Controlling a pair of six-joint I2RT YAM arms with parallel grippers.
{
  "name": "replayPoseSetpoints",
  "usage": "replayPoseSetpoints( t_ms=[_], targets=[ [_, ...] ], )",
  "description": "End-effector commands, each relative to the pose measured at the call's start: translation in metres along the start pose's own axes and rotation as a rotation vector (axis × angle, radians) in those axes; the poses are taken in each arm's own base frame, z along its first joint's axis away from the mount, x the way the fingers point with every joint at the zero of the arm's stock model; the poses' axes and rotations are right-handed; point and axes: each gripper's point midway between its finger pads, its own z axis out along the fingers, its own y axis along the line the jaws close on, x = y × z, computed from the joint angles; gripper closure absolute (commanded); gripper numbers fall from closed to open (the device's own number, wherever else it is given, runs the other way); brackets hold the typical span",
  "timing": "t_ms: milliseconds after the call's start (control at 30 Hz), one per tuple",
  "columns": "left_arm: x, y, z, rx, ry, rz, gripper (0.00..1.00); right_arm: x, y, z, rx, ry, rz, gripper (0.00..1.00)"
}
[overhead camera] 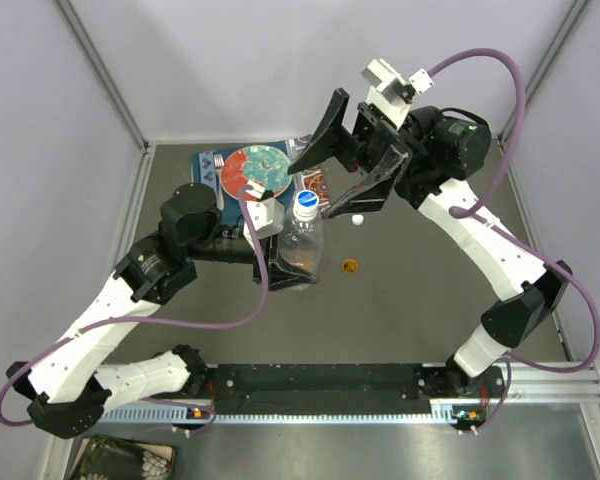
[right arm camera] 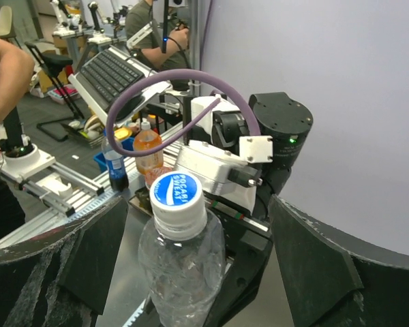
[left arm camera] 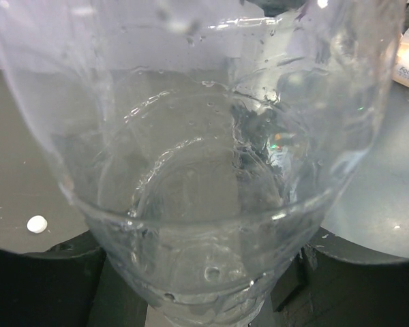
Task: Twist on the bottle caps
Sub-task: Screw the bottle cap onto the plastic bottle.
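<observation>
1. The right gripper (overhead camera: 316, 188) stands wide and empty, 1 finger on either side of the bottle's neck, touching nothing.
2. Centred between those fingers is the blue-topped white cap (right arm camera: 178, 194), sitting on the clear bottle (overhead camera: 298, 250), whose long axis runs roughly upright.
3. The left gripper (overhead camera: 278, 256) clamps that bottle's body from the left, mid-table.
4. Just right of the bottle, 1 white cap (overhead camera: 358, 219) and 1 orange cap (overhead camera: 350, 266) lie loose on the table (overhead camera: 430, 320). The right arm's base is nearer to both.

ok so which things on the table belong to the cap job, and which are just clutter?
Job: clear bottle, blue-and-white cap sitting on it, loose white cap, loose orange cap.
Clutter: red-and-teal plate, blue item under it, printed packet beside the plate.
</observation>
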Motion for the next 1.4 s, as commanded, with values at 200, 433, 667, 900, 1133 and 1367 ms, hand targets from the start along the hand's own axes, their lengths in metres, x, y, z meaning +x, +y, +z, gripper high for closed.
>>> replayPoseSetpoints(
  t_ms=[200,433,667,900,1133,1367],
  targets=[
    [-0.007,0.002,-0.001,-0.004,-0.047,0.039,0.76,-0.013,0.031,0.016,-0.087,0.019,-0.100,0.22],
    [-0.010,0.001,-0.004,-0.010,-0.058,0.045,0.76,-0.006,0.027,0.019,-0.096,0.033,-0.068,0.42],
    [-0.010,0.002,-0.005,-0.014,-0.061,0.042,0.76,-0.002,0.024,0.020,-0.100,0.043,-0.040,0.45],
    [-0.010,0.003,-0.005,-0.021,-0.062,0.047,0.76,-0.001,0.020,0.021,-0.094,0.039,-0.028,0.58],
    [-0.011,0.008,-0.006,-0.044,-0.063,0.046,0.76,0.002,0.018,0.021,-0.096,0.046,-0.016,0.71],
    [-0.021,0.029,-0.010,-0.161,-0.085,0.060,0.76,0.020,0.010,0.017,-0.094,0.092,0.042,0.82]
  ],
)
